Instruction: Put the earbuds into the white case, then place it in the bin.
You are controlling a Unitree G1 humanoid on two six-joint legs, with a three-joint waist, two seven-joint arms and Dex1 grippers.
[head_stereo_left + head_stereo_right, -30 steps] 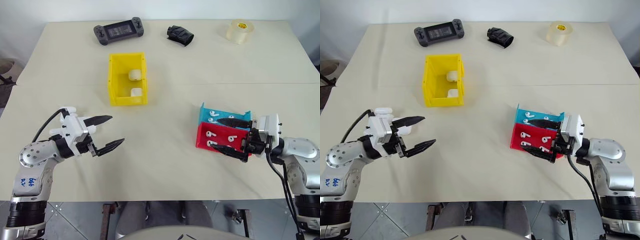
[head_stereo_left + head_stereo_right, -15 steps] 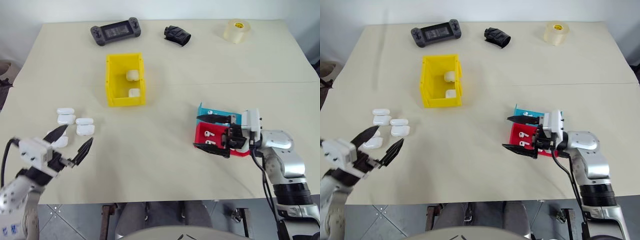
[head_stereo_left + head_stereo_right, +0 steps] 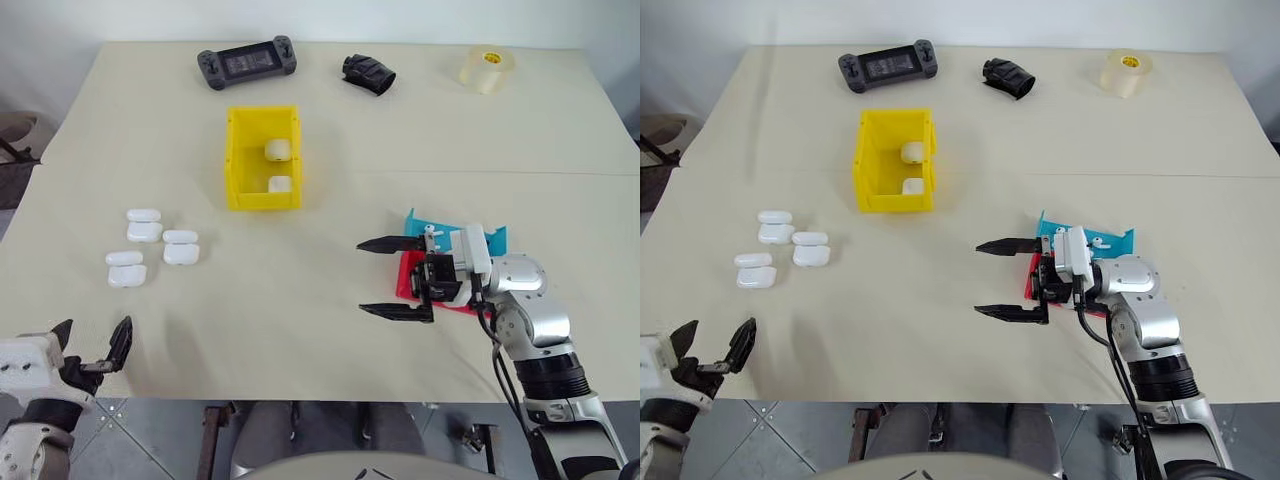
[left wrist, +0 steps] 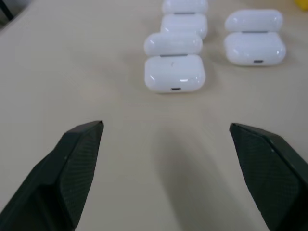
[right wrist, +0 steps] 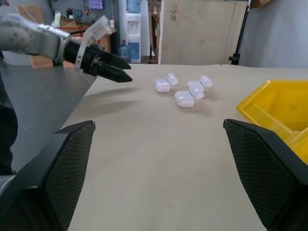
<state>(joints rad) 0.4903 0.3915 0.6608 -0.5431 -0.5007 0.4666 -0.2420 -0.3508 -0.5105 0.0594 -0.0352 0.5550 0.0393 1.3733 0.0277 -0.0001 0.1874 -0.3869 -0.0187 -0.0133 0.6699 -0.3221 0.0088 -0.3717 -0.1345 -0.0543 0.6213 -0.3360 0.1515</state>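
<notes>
Between cycles: both grippers, left (image 3: 92, 352) and right (image 3: 392, 277), spread wide and empty, open cases (image 3: 127, 270) waiting left of the yellow bin (image 3: 262, 157), earbuds (image 3: 1099, 241) in trays; next, pinching an earbud.

Right gripper (image 5: 159, 159) fingers spread wide, nothing between them, bare table (image 5: 159, 144) ahead. White cases (image 5: 185, 89) clustered mid-table, lids open, well apart from fingers. Yellow bin (image 5: 276, 113) corner near one finger, interior not readable. Left gripper (image 5: 113, 70) beyond table edge, pointing toward cases, not touching them. Background: water cooler (image 5: 133, 29), cardboard panel (image 5: 202, 29).
</notes>
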